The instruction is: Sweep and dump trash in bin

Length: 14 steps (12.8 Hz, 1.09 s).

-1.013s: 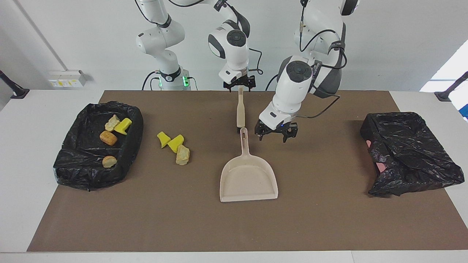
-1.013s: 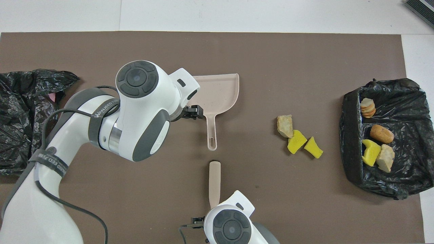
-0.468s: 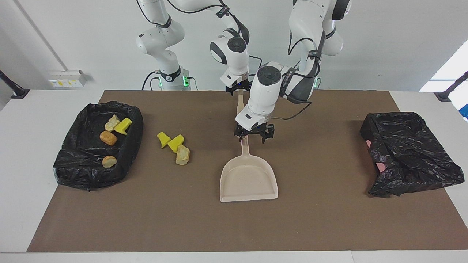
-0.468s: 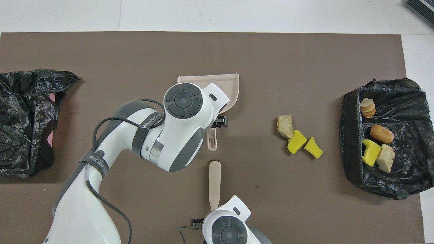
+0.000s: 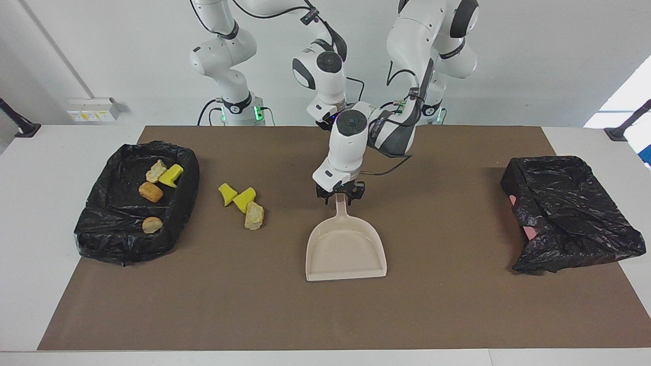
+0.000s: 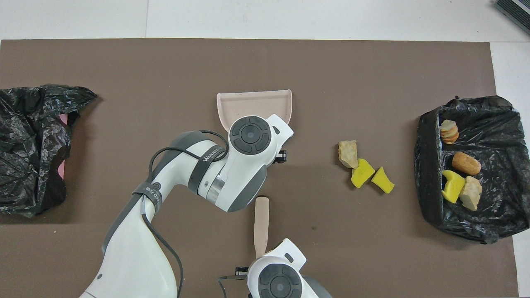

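Note:
A beige dustpan (image 5: pixel 346 249) lies flat mid-mat, its handle (image 5: pixel 339 209) pointing toward the robots; it also shows in the overhead view (image 6: pixel 254 105). My left gripper (image 5: pixel 339 197) is low over that handle, a finger on each side, open. My right gripper (image 5: pixel 329 123), mostly hidden by the left arm, is shut on a beige brush handle (image 6: pixel 261 223). Three trash lumps (image 5: pixel 244 204), two yellow and one tan, lie on the mat between the dustpan and the bin; they also show in the overhead view (image 6: pixel 362 167).
A bin lined with a black bag (image 5: pixel 175 213) stands at the right arm's end and holds several lumps (image 6: pixel 459 174). A crumpled black bag (image 5: pixel 569 213) lies at the left arm's end. A brown mat (image 5: pixel 457 315) covers the table.
My left gripper has moved sideways from beside the dustpan handle to over it and come down around it. The right gripper has come down and closed on the brush.

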Tool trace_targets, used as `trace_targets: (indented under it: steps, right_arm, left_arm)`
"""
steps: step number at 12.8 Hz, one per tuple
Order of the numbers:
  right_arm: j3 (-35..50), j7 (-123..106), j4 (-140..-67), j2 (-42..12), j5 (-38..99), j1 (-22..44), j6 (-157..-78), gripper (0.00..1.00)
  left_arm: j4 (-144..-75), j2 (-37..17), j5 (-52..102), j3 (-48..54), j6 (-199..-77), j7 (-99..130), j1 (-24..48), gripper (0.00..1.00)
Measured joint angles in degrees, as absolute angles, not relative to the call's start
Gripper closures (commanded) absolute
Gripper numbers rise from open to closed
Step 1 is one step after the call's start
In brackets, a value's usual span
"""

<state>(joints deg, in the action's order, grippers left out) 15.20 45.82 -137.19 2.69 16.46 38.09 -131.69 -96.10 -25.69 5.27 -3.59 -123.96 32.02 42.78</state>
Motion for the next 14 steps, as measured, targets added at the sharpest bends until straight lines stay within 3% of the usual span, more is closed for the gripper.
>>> trace_targets:
  steps: [2,3,7,12,14]
  right_arm:
    - [15.04,45.82,-135.63,2.71,16.17,37.9,-128.68,1.0]
    - [14.83,45.82,-134.68,2.74,15.92,37.86,-127.07,1.0]
    - [14.3,45.81,-133.16,5.6,12.53,36.04,-120.75,1.0]
    - [14.14,40.48,-133.02,14.62,8.08,25.73,-106.91,1.0]
    - [14.1,39.37,-133.18,16.34,5.31,20.88,-105.4,1.0]
  left_arm:
    - [-95.89,-25.63,5.27,-3.85,-123.78,32.02,42.78,0.92]
    - [-95.85,-25.61,5.25,-3.95,-123.68,32.06,42.77,1.0]
    - [-95.62,-25.53,5.24,-4.45,-123.63,32.03,42.45,1.0]
    - [-93.73,-22.13,5.2,-6.07,-117.6,24.88,39.01,1.0]
    - [-93.4,-19.93,5.2,-6.16,-112.94,16.6,36.6,1.0]
